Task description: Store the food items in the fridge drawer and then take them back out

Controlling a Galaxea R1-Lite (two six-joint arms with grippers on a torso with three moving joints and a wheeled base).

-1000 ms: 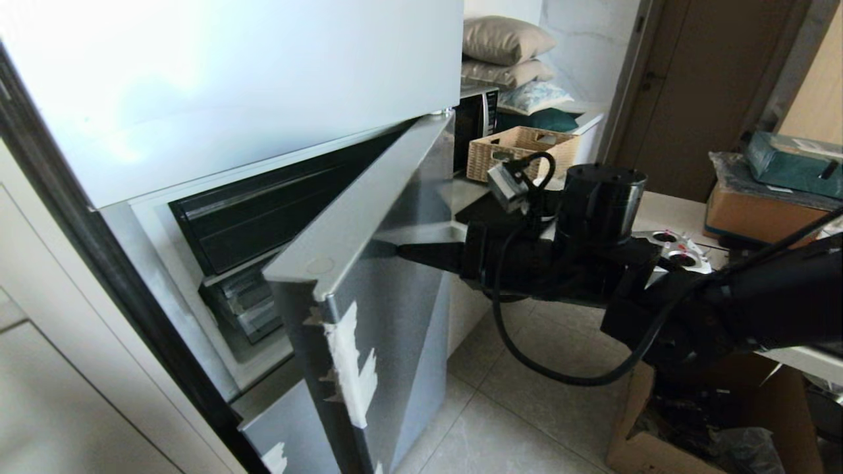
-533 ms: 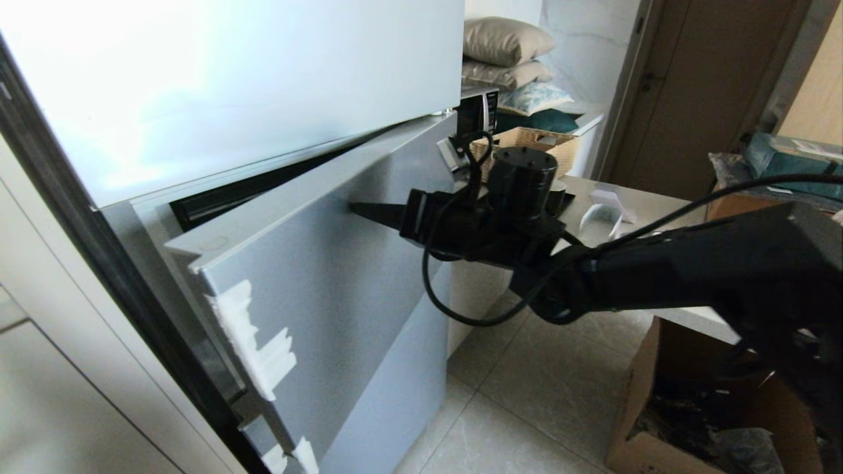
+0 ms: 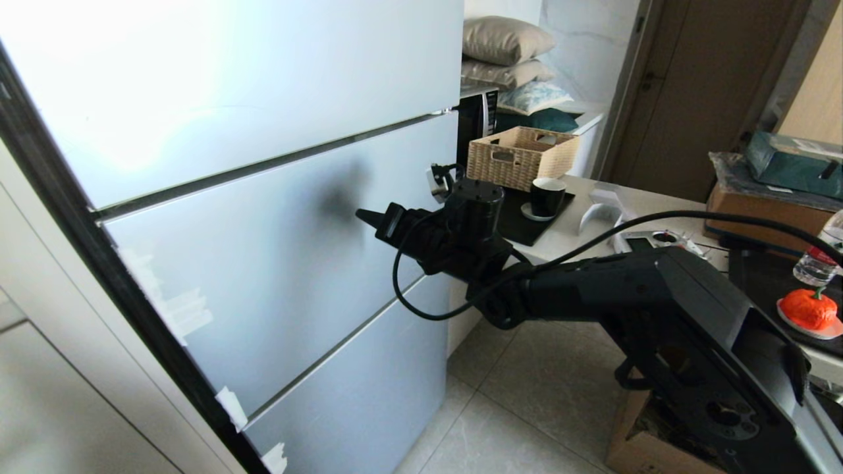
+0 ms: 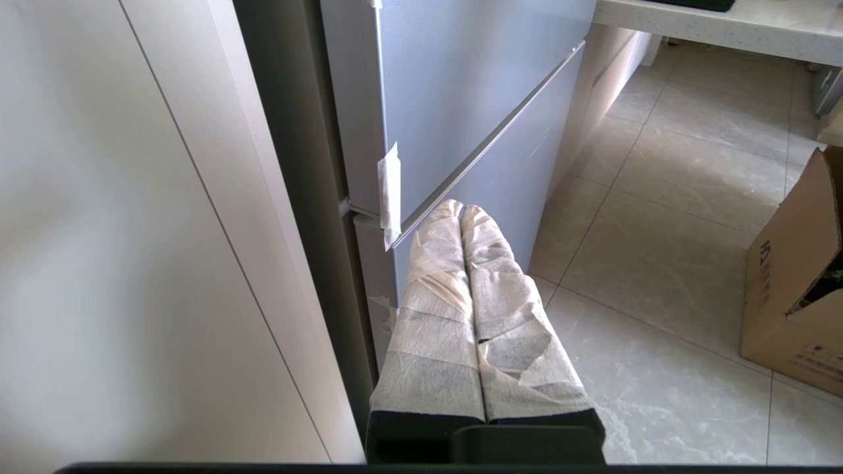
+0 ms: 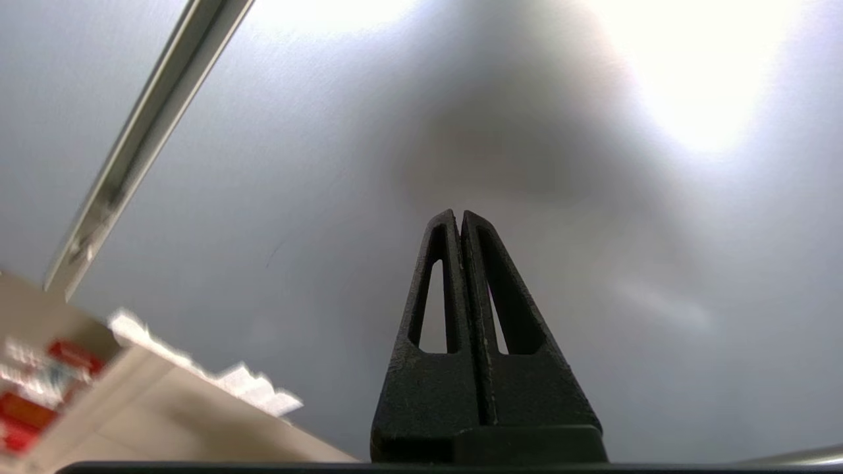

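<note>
Matte grey-blue fridge door [image 3: 276,263] flush, smooth | right claw [image 3: 364,215] black, tapered, pinched together empty at door face | left claw [image 4: 461,209] tape-wrapped, pressed together, low | lumpy orange-red fruit [image 3: 808,308] on worktop [image 3: 665,214] right edge

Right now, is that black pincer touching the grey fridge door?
Cannot tell. Head and right wrist views show the shut right pincer pointing at the fridge door; neither shows contact or a gap.

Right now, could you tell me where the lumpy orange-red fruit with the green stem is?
In the head view, the fruit sits on a small plate at the far right, beside a clear water bottle.
</note>
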